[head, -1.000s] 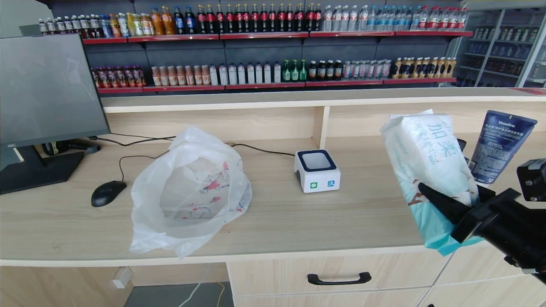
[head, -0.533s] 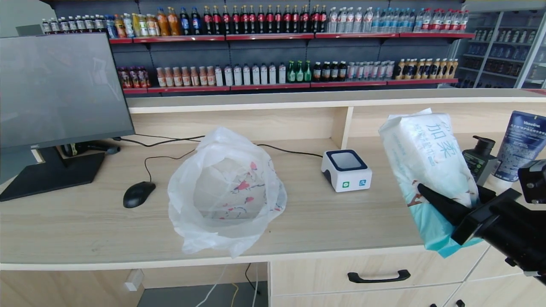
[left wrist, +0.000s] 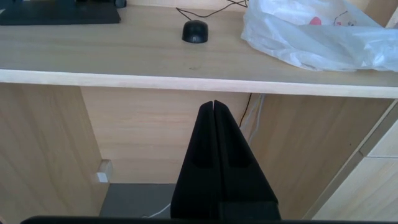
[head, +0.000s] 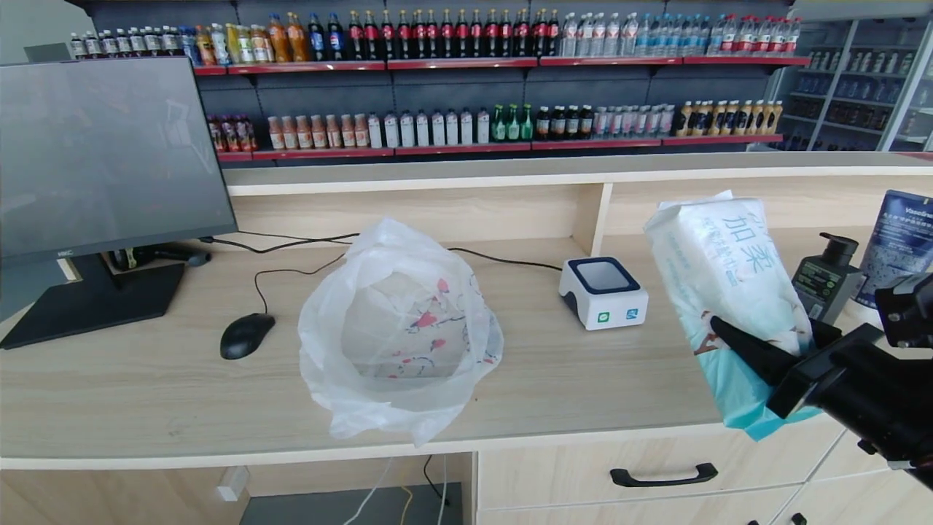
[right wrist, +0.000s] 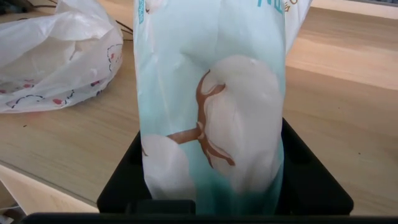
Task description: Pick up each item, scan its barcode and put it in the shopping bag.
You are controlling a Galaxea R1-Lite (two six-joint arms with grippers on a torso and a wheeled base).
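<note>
Holding tissue pack [head: 729, 284] clamped in right gripper [head: 771, 334], 4 o'clock of barcode scanner [head: 603, 292] | likely light, soft, slick film: squeeze low across its width | left gripper [left wrist: 213, 107] pinched together, empty | shopping bag [head: 399, 343] at scanner's 8 o'clock

- We see large teal characters on the tissue pack [head: 729, 277].
- We cannot make out the white lettering on the blue tube [head: 900, 233].
- We see green and blue icons on the scanner [head: 603, 294].
</note>
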